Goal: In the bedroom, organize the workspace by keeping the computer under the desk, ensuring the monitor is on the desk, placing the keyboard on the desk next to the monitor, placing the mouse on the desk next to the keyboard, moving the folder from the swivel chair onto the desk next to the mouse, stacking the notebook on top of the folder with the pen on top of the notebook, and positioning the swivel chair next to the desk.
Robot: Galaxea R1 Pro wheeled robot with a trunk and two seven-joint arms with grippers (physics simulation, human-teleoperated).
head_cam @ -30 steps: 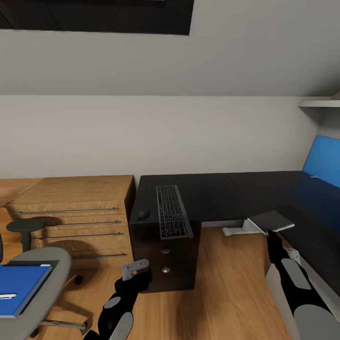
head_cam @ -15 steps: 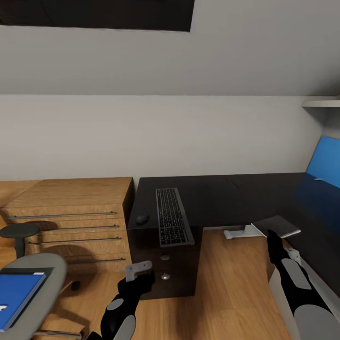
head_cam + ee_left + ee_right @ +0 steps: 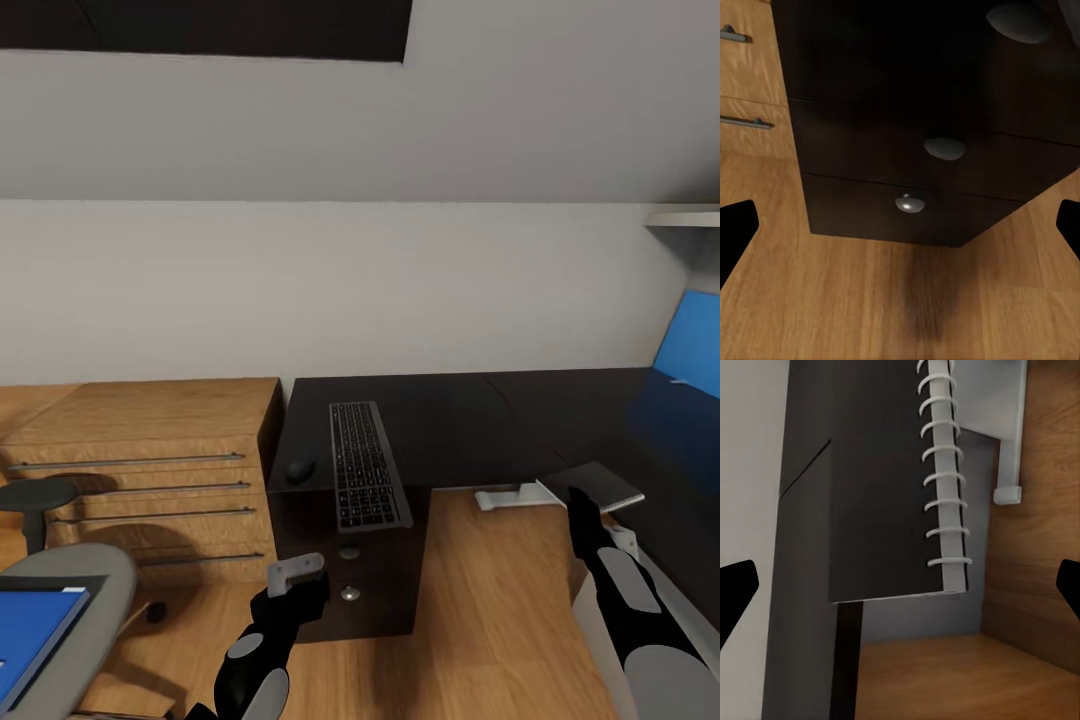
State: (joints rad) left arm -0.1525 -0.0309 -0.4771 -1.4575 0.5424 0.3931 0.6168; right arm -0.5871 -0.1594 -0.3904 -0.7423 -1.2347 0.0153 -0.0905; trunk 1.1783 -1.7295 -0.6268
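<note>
Inspecting the right gripper (image 3: 579, 497), we find it open and empty before the notebook (image 3: 592, 483) on the desk (image 3: 470, 405); left gripper (image 3: 296, 572) spread.

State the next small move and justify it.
Probably swing the left end effector, open and empty in front of the desk drawers, toward the blue folder on the swivel chair. The folder has to lie beside the mouse before the notebook, now at the right end effector tip, can go on it.
</note>
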